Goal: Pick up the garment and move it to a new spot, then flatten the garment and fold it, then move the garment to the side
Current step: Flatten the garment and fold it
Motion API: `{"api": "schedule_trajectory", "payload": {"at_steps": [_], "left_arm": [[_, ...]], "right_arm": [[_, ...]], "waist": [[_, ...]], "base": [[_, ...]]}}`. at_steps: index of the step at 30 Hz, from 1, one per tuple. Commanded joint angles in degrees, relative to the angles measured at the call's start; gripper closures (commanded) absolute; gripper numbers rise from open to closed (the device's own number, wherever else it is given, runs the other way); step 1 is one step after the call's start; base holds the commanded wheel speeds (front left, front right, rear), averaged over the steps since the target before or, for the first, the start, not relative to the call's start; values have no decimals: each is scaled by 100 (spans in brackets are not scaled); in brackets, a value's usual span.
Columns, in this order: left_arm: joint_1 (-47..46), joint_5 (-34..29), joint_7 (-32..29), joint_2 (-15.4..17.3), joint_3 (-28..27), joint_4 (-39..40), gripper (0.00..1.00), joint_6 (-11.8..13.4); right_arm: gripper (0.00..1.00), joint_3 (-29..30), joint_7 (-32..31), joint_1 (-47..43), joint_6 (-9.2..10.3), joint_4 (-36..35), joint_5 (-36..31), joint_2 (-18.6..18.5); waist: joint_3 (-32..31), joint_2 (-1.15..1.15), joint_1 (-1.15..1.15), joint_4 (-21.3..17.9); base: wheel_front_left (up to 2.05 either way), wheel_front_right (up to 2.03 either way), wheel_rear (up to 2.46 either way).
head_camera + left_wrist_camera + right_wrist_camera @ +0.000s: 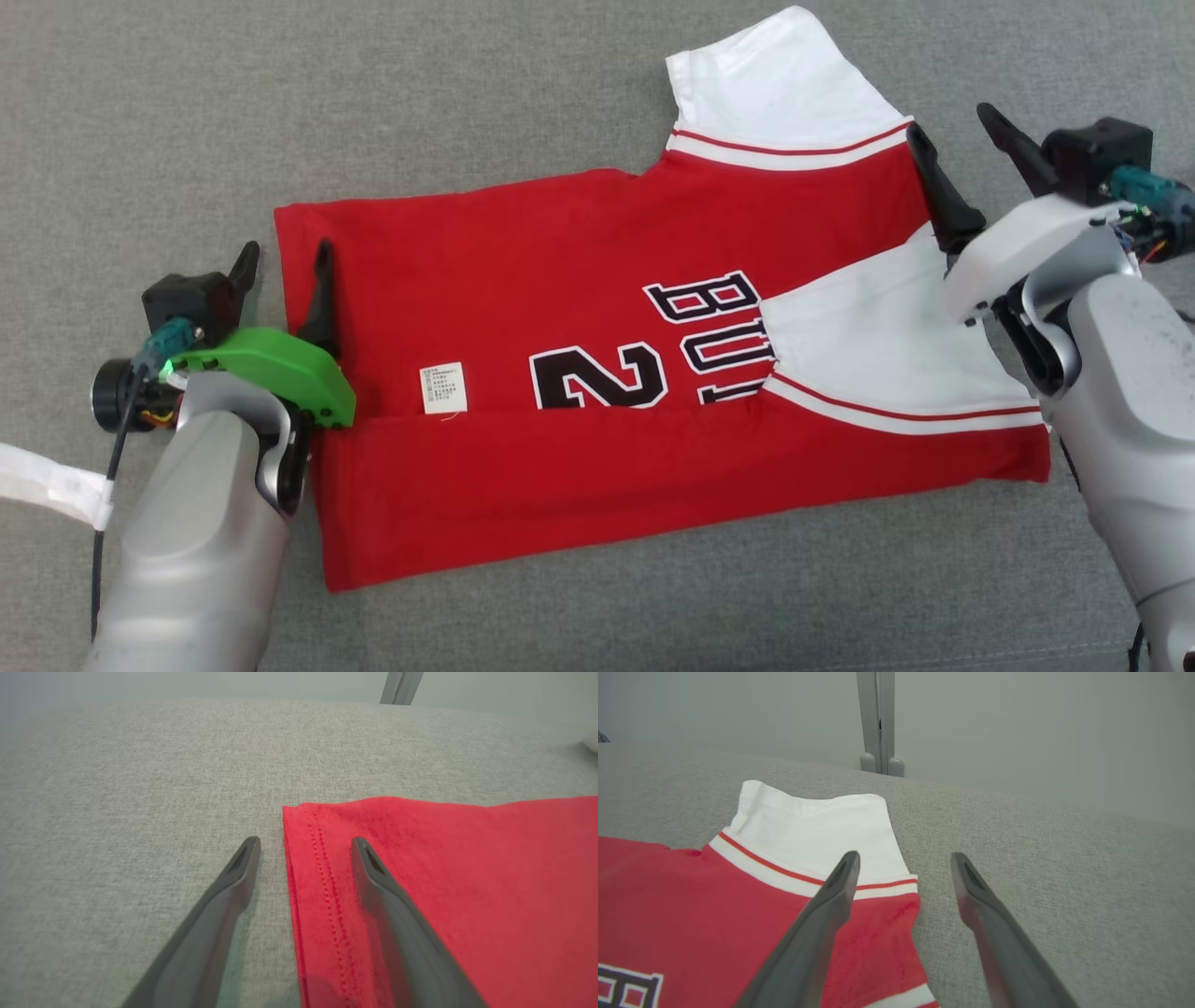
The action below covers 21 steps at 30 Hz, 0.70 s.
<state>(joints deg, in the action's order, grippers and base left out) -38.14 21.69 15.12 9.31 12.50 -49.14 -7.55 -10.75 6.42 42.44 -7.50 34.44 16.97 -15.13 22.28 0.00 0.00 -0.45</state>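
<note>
The garment (pixel 597 280), a red jersey with white sleeves, black-and-white lettering and a number 2, lies flat on the grey surface, its near long edge folded up over the chest. One white sleeve lies folded inward; the other sticks out at the far side. My left gripper (pixel 285 266) stands open astride the garment's left hem (pixel 322 877), one finger over the cloth, one over bare surface. My right gripper (pixel 957 126) is open at the shoulder edge (pixel 887 914) on the right, holding nothing.
The grey fabric surface (pixel 140 112) spreads wide on all sides of the jersey. A grey upright post (pixel 878 718) rises behind the far edge before a pale wall. A white strap (pixel 51 485) hangs by my left forearm.
</note>
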Motion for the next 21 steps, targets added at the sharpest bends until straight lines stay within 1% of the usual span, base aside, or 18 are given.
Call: {"api": "schedule_trajectory", "payload": {"at_steps": [1,6,7,9,11,15,21], "left_arm": [[-240,44,-2,56,59,-76,0,19],[-606,197,-2,61,316,-357,0,19],[-675,231,-1,57,366,-408,27,19],[-770,304,-6,50,398,-454,100,19],[-831,331,-5,-22,425,-472,100,18],[-894,263,-5,-135,428,-404,100,18],[-956,244,-5,-270,712,-85,100,18]], "right_arm": [[0,-63,-40,201,4,113,-66,-38],[0,-254,-157,813,4,519,-143,-73],[0,-314,-205,935,4,621,-164,-69],[0,-377,-284,1159,4,798,-189,-74],[0,-363,-362,1356,4,978,-106,-47],[0,-362,-496,1727,4,1376,-150,-21],[0,-238,-610,2231,4,1986,-318,-51]], "waist": [[175,0,0,21],[401,0,0,111],[440,0,0,138],[516,0,0,201],[574,0,0,300],[640,0,0,468],[764,0,0,759]], "base": [[0,0,0],[0,0,0],[0,0,0],[0,0,0],[0,0,0],[0,0,0],[0,0,0]]}}
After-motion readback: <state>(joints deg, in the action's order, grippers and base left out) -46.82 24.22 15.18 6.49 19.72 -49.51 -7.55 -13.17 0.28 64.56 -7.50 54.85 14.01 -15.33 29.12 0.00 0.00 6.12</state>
